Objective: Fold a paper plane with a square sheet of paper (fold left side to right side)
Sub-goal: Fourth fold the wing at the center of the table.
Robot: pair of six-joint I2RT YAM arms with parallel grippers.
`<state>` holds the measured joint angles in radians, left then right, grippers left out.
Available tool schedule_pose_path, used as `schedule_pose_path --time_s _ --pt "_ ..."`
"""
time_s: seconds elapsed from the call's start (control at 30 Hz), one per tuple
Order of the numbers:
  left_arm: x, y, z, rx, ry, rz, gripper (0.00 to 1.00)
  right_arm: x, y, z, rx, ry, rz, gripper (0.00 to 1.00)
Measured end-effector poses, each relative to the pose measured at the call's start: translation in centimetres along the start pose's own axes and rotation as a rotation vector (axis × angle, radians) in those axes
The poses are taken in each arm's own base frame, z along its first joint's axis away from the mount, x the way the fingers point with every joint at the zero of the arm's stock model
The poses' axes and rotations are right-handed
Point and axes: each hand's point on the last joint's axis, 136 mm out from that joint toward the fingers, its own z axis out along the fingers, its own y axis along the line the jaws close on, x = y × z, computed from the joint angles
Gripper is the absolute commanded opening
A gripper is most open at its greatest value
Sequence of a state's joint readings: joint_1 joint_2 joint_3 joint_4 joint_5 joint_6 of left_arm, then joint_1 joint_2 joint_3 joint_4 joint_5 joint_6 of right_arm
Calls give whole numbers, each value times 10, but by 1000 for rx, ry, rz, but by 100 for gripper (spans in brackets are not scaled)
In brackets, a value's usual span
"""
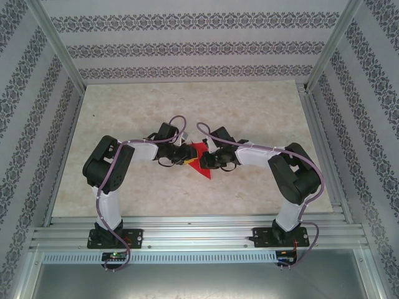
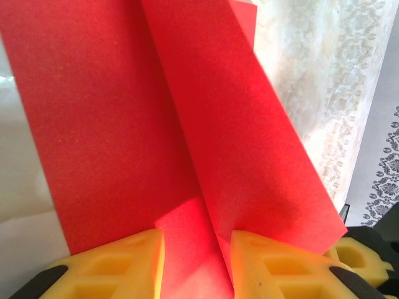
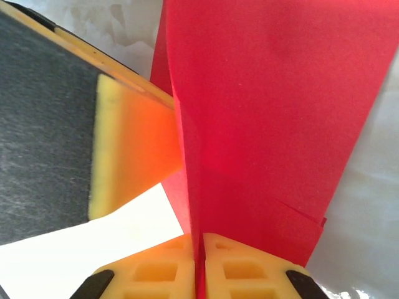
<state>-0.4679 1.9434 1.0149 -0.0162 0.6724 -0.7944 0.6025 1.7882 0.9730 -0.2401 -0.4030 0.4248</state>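
We see R gripper (image 3: pixel 198 242) pinched shut on the red paper plane (image 3: pixel 280 93), while L gripper (image 2: pixel 196 240) straddles its crease w/ jaws apart, grip unclear.

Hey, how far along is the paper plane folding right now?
Done: the red paper is no flat square; it shows a long crease and stacked layers, ending in a point. In hand: the right gripper is shut on a folded edge, while the left gripper stands open with the crease between its fingers. To do: probably pressing the last folds and setting it on the table.
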Motion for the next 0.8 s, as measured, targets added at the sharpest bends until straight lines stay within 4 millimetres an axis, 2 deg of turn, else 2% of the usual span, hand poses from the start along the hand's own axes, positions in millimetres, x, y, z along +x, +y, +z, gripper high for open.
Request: schedule_pose_path --time_s 0.3,0.57,0.8 --pt "0 0 0 0 2 5 37 4 -12 6 -52 3 54 12" --pt "0 -2 1 -3 6 8 41 -1 -16 3 -82 -15 74 15" --pt "0 -2 2 -16 21 -4 42 -2 -13 2 -104 -17 75 21"
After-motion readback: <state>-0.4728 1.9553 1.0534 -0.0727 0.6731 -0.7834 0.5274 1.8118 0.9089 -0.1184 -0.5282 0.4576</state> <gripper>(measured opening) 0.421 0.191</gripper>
